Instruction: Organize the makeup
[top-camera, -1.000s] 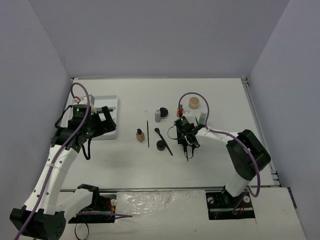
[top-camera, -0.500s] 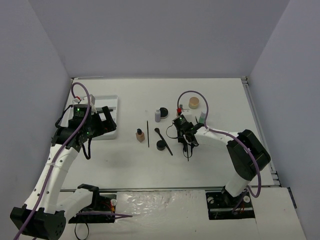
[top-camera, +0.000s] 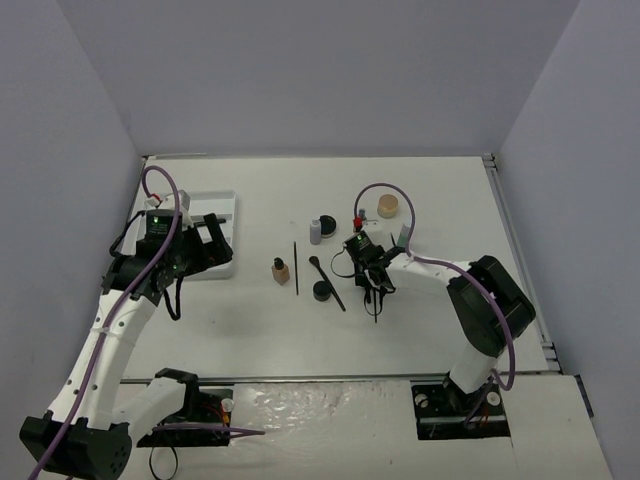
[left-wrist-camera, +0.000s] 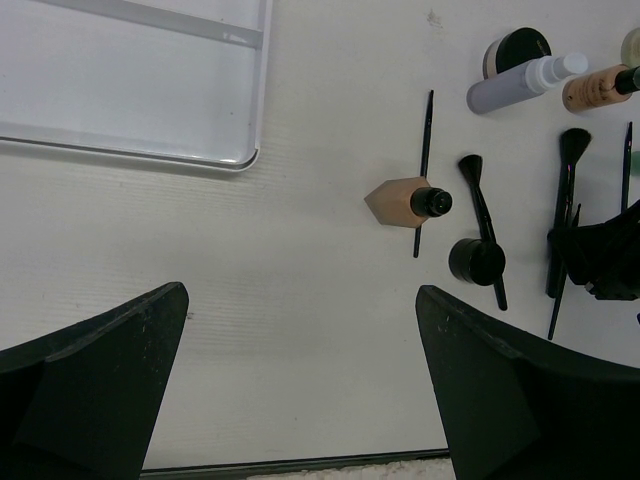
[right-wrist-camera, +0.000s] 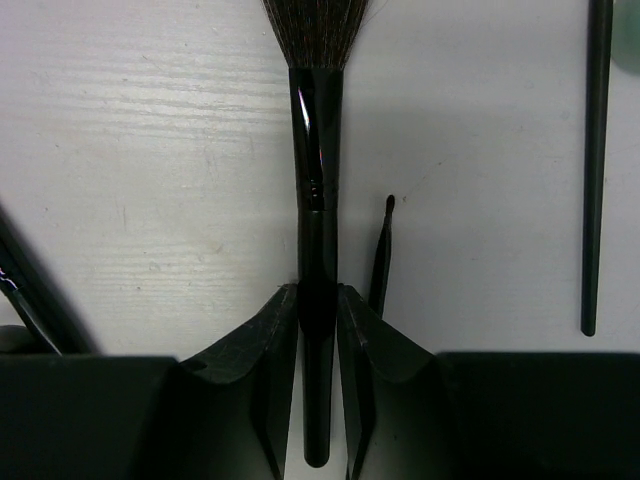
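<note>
Right wrist cam: right gripper (right-wrist-camera: 318, 325) clenched on wide brush (right-wrist-camera: 316, 150)

Seen close: both fingers (right-wrist-camera: 268, 345) tight against black handle, one each side. Bristles fanned out at far end. Resting on table (right-wrist-camera: 150, 150) or just off it: can't tell. Just right of handle: short thin liner (right-wrist-camera: 381, 255), beside right finger, contact unclear. Well right of that: long pencil (right-wrist-camera: 594, 170), lying apart. Near-left corner: another black handle, mostly cut off.

Top external, rest of makeup:
- Grip spot right of table ctr.
- Tan compact (top-camera: 388, 205) at far side, beyond gripper.
- Green-white bottle (top-camera: 403, 236) just right of that arm's wrist.
- Grey bottle (top-camera: 315, 231) & black pot (top-camera: 327, 223) side by side, far of ctr.
- Beige bottle (top-camera: 281, 270) standing left of ctr, w/ thin stick (top-camera: 296, 267) lying just right of it, pointing near-far.
- Second pot (top-camera: 322, 290) on near side of those, w/ small brush (top-camera: 329, 285) lying diag. against its right side.

Left wrist cam: left gripper (left-wrist-camera: 302, 290) released, spread wide over bare table. White tray (left-wrist-camera: 140, 80) to far-left of it, near-right corner closest. Same makeup cluster off to right. Standing bottle (left-wrist-camera: 597, 87), beige w/ black cap, just right of grey one. Dark bulk of other gripper at right edge, over near end of wide brush.
</note>
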